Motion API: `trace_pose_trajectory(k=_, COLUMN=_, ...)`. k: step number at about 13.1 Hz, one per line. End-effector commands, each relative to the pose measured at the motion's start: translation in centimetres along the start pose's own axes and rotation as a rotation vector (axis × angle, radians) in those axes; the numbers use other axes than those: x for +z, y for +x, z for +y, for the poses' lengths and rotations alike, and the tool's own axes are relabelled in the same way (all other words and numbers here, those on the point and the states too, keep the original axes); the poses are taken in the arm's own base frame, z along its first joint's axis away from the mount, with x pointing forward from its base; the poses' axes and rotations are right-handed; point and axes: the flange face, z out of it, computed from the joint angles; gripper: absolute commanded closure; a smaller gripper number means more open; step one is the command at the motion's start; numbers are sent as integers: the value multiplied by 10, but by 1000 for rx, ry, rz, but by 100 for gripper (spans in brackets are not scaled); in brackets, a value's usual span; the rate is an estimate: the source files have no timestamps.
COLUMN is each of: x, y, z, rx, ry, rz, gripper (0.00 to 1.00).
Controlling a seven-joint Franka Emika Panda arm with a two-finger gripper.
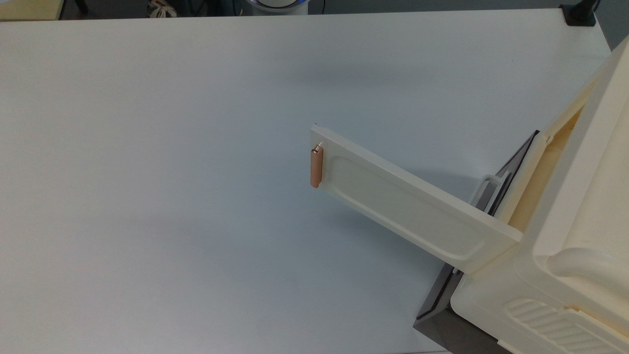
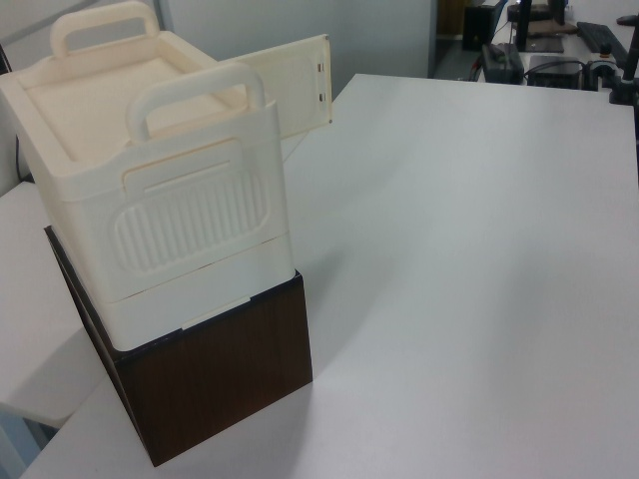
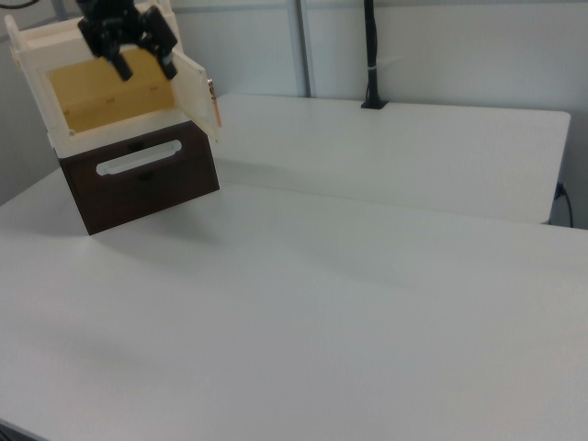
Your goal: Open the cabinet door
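Spreading bare around everything, the table [image 3: 367,303] leaves wide room. Farther back, the door [image 1: 408,206] juts from the cabinet [image 2: 160,200], its free edge carrying the handle [image 1: 315,167]. Beyond, the gripper [image 3: 129,41] hangs before the cabinet's mouth, fingers apart, holding nothing.

A wide white table [image 1: 172,196] fills the room's middle, a black pole [image 3: 370,55] clamped at its far edge before pale wall panels [image 3: 441,55].

My tool [image 3: 138,57] is all black: angular linkage arms ending in two short, blocky fingers.
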Motion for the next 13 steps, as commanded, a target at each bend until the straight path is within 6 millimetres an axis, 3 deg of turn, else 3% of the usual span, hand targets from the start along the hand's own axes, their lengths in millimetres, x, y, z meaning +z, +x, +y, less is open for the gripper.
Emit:
trace_pose_trajectory(k=1, x=53, y=-26, z=-13, rx=-109, ry=58, rz=-186, gripper=0)
trace_pose_trajectory(k=3, x=81, y=-40, z=-13, rx=-106, ry=72, rz=-255, gripper=0)
trace_pose_trajectory(k=4, x=84, y=-46, z=-7, rx=-91, ry=90, rz=-266, gripper=0)
trace_pose_trajectory(k=7, x=96, y=-45, z=4, rx=-76, ry=91, rz=-280, gripper=0)
trace_pose_trajectory(k=10, x=124, y=-39, z=25, rx=-18, ry=78, rz=-327, gripper=0)
trace_pose_trajectory(k=13, x=119, y=-38, z=48, rx=24, ry=73, rz=-310, gripper=0)
